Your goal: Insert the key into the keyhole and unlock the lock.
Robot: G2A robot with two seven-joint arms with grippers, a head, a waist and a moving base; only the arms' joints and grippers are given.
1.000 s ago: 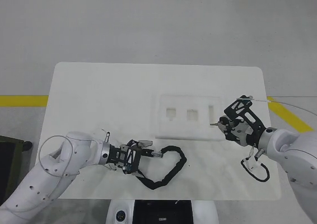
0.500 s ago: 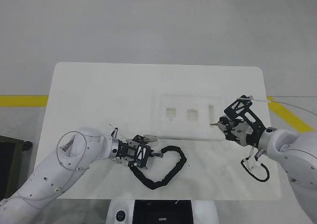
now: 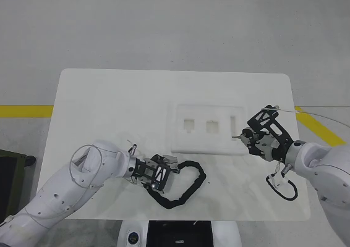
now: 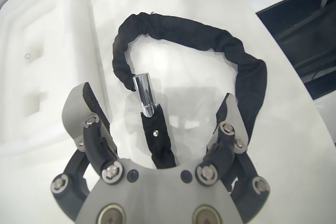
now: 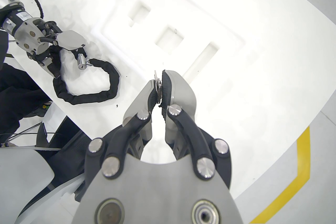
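The left claw [image 4: 157,100] stands spread, one finger on each side of the chrome lock cylinder [image 4: 143,93], and touches neither side of it. The cylinder lies on the white table [image 3: 101,105] near the front edge, just in front of the foam tray [image 3: 181,145]. Its black fabric-sleeved chain [image 4: 210,36] loops away from it and back under the claw. The cylinder's long axis runs along the left claw's own reach. In the right wrist view its far end, the one with the keyhole [image 5: 82,66], is turned toward the right arm.

The right claw [image 5: 159,83] is pinched together on the key [image 5: 157,87], whose tip juts past the fingertips. It hangs over the tray's right end, well apart from the lock, which lies toward the left arm.

By my reading, the left claw has yet to close and steady the cylinder. The right arm must then cross the tray and line the key's blade with the cylinder's axis.
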